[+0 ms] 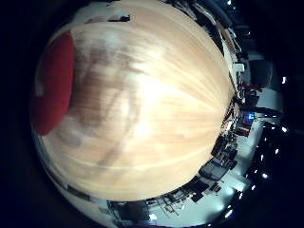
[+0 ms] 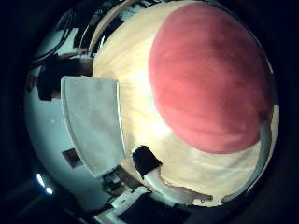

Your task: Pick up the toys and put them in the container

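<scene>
Red toy [image 2: 210, 79], rounded and soft-looking, fills much of the thumb-side view, so it sits close under the palm on the wooden table [image 1: 156, 95]. Hand [image 2: 152, 170]: only a black-and-white part shows at the edge; whether it grips or hangs loose cannot be told. Farther off, a grey fabric container [image 2: 91, 123] stands on the table, apparently empty. Judgement: task barely begun, toy not yet binned.

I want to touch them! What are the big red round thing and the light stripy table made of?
Big red round toy: probably soft plush or fabric, with a matte, slightly fuzzy surface and no shine. Light stripy table: wood or wood-look laminate, with long grain lines and a smooth glare patch.
</scene>
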`<state>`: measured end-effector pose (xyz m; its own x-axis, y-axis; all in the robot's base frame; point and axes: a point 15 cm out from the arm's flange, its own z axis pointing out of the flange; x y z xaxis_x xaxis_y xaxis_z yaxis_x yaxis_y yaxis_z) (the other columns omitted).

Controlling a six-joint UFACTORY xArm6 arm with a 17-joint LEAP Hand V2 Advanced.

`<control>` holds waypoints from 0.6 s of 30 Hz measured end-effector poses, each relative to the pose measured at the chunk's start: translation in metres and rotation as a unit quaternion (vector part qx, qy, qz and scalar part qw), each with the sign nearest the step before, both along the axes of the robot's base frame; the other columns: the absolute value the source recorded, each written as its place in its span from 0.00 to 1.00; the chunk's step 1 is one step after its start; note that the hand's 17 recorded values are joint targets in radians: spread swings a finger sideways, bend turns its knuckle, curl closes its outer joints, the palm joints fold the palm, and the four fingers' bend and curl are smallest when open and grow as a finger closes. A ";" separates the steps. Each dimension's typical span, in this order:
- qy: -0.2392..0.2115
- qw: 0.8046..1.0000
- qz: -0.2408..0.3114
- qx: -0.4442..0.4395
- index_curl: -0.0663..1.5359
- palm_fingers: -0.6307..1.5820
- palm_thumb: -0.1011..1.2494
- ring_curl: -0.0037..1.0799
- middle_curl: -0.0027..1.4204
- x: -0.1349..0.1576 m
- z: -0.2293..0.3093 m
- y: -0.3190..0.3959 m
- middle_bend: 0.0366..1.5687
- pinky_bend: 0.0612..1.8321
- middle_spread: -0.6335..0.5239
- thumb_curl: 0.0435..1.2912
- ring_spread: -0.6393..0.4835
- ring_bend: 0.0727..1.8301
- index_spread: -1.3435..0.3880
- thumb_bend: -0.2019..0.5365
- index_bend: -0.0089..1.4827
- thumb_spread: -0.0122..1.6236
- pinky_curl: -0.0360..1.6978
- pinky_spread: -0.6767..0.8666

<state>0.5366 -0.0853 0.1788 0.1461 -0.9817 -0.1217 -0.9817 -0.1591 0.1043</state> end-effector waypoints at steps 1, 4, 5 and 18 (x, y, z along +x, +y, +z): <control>0.002 1.000 0.000 0.000 0.18 0.39 0.18 0.27 0.25 -0.001 -0.002 0.000 0.13 0.34 0.48 0.20 0.49 0.28 0.53 0.23 0.09 0.57 0.22 0.57; 0.008 1.000 -0.001 0.002 0.17 0.41 0.17 0.28 0.26 -0.002 -0.009 0.000 0.15 0.35 0.47 0.20 0.46 0.31 0.53 0.23 0.09 0.57 0.22 0.55; 0.009 1.000 -0.001 0.002 0.17 0.42 0.17 0.29 0.26 -0.002 -0.010 0.000 0.16 0.35 0.46 0.20 0.45 0.33 0.54 0.23 0.09 0.57 0.22 0.54; 0.017 1.000 -0.018 0.013 0.17 0.69 0.29 0.43 0.36 -0.005 -0.021 -0.010 0.34 0.51 0.27 0.21 0.23 0.59 0.50 0.27 0.12 0.64 0.26 0.23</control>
<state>0.5317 -0.0952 0.1573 0.1069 -0.9827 -0.1511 -0.9827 -0.1276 0.1341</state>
